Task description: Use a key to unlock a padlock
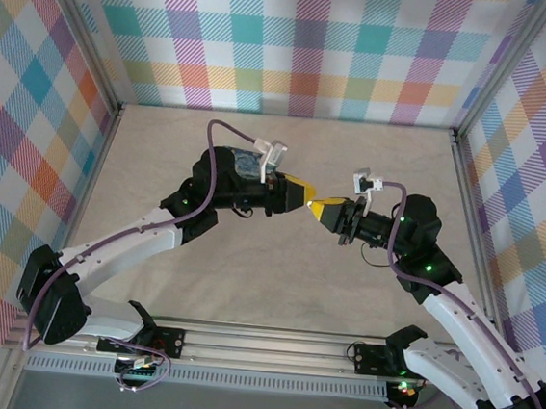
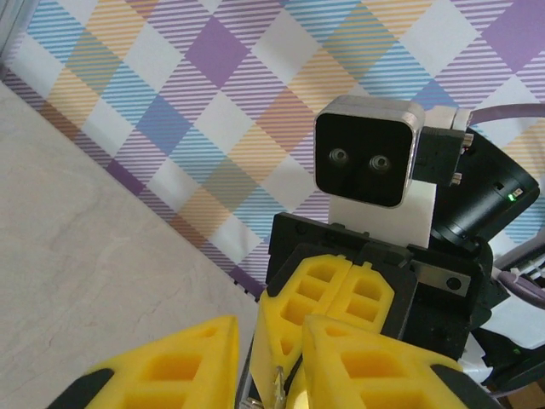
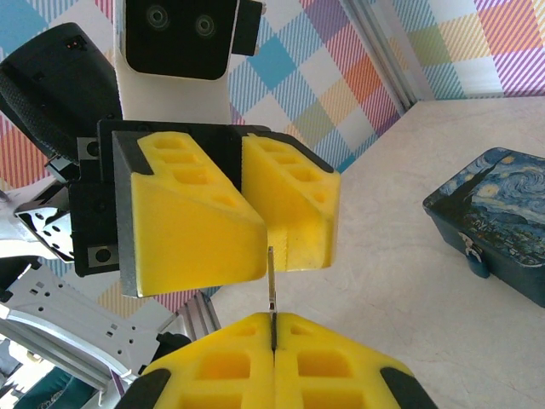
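- Top view: the left gripper [image 1: 305, 199] and right gripper [image 1: 324, 210] meet tip to tip over the middle of the table [image 1: 275, 282]. Both forearms are stretched high and inward. The painted tin [image 1: 245, 161] lies just far-left of that meeting point, partly under the left wrist, so the left arm is the nearer one to it.
- Left wrist view: the left gripper [image 2: 271, 331] has its jaws narrowly open. The thin metal key [image 2: 277, 385] stands in the gap, with a sliver of space on either side. Facing it is the right gripper [image 2: 341, 285], jaws pressed together.
- Right wrist view: the right gripper [image 3: 272, 328] is clamped on the key [image 3: 271, 285]. The key's long axis runs straight out of the fingers into the slit of the left gripper [image 3: 268, 244]. I judge that the left jaws are not yet pinching it.
- The padlock [image 3: 471, 253] hangs on the front face of the tin [image 3: 502, 213], well off to the right in this view and apart from both grippers. I judge that the key must travel sideways to reach it.
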Tool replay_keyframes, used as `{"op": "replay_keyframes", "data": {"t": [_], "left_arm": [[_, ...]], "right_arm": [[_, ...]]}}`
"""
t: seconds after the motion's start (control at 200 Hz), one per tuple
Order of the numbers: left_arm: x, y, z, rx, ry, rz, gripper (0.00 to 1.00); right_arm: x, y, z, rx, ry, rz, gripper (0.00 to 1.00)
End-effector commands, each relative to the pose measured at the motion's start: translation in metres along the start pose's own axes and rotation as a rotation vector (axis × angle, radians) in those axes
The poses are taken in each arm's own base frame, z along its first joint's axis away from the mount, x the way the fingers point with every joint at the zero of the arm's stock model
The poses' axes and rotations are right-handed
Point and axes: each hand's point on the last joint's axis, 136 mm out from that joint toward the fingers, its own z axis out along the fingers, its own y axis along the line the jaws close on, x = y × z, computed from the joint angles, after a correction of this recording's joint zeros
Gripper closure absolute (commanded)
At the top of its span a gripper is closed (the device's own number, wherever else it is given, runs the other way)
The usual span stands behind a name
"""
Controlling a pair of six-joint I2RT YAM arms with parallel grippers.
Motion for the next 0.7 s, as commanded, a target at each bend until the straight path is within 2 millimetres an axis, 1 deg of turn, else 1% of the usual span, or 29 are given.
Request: {"op": "replay_keyframes", "data": {"t": [0.0,0.135,0.3,0.365,0.485,0.615,0.695], "left_arm": [[-0.0055,-0.0141,0.0018,0.029,0.004,0.048,0.75],[-0.0049,-0.0153,0.003,0.036,0.008,0.05,0.84],[-0.0048,-0.0151,0.0029,0.032,0.006,0.05,1.0],[-0.0063,-0.0141,0.0025,0.024,-0.001,0.049,1.0],[-0.0094,-0.0154,0.0012,0.02,-0.019,0.048,1.0],[-0.0123,-0.0177,-0.0009,0.021,-0.034,0.05,1.0],[-0.0131,-0.0182,-0.0016,0.019,-0.038,0.051,1.0]], "right_arm": [[-0.0119,0.0108,-0.0009,-0.024,-0.026,-0.017,1.0],[-0.0119,0.0099,0.0001,-0.023,-0.025,-0.012,1.0],[-0.0123,0.0086,0.0003,-0.016,-0.026,-0.003,1.0],[-0.0117,0.0084,-0.0001,-0.013,-0.025,0.003,1.0],[-0.0121,0.0123,-0.0008,-0.033,-0.027,0.011,0.88],[-0.0114,0.0172,0.001,-0.068,-0.016,0.024,0.81],[-0.0104,0.017,0.0028,-0.076,-0.007,0.03,0.77]]}}
